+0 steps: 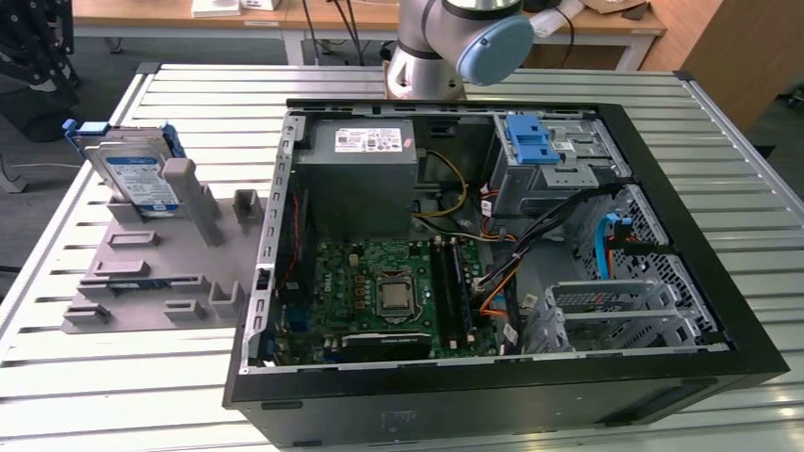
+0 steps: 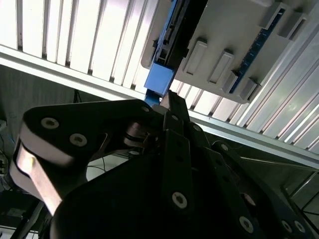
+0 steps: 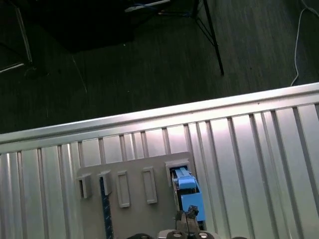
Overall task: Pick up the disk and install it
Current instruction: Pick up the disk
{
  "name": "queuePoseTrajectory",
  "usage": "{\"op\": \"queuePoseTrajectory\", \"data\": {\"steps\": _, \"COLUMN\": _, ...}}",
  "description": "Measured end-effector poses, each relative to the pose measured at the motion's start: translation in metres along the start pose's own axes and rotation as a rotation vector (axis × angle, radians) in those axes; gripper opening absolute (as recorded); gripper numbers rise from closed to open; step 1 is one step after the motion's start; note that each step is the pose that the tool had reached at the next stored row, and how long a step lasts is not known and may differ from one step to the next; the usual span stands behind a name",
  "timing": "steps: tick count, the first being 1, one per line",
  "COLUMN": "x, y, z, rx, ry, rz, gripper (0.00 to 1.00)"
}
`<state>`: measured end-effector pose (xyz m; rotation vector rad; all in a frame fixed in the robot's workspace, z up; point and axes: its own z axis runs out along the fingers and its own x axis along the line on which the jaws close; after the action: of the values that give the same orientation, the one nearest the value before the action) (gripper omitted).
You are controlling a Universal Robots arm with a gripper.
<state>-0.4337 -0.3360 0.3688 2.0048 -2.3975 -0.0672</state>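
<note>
Risks ramming the upright silver blue-framed disk [image 1: 138, 179], ten o'clock of the black computer case [image 1: 528, 397], with claw [image 3: 187, 217] pinched together.

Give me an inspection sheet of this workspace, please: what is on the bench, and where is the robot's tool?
Surface: slatted metal table.
Job's things: the disk stands on edge in a grey holder at the exterior view's left, beside the open computer case.
Clutter: nothing seen.
Grippers: the tool hangs above the disk's blue frame in the first wrist view, apart from it.
Cables: black and coloured wires inside the case; a pale cable on the floor.
Surroundings: wooden desks behind the table; dark floor.
</note>
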Motion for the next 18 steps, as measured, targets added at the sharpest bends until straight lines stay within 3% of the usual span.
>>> {"op": "queuePoseTrajectory", "data": {"steps": 11, "x": 0.0, "y": 0.0, "z": 0.0001, "rx": -0.0001, "ry": 0.0001, "rz": -0.002, "gripper": 0.11}}
{"op": "queuePoseTrajectory", "data": {"steps": 16, "x": 0.0, "y": -0.0001, "z": 0.0018, "rx": 0.0003, "ry": 0.0031, "rz": -0.078, "gripper": 0.11}}
{"op": "queuePoseTrajectory", "data": {"steps": 18, "x": 0.0001, "y": -0.0001, "z": 0.003, "rx": 0.0051, "ry": 0.0034, "rz": -0.1, "gripper": 0.11}}
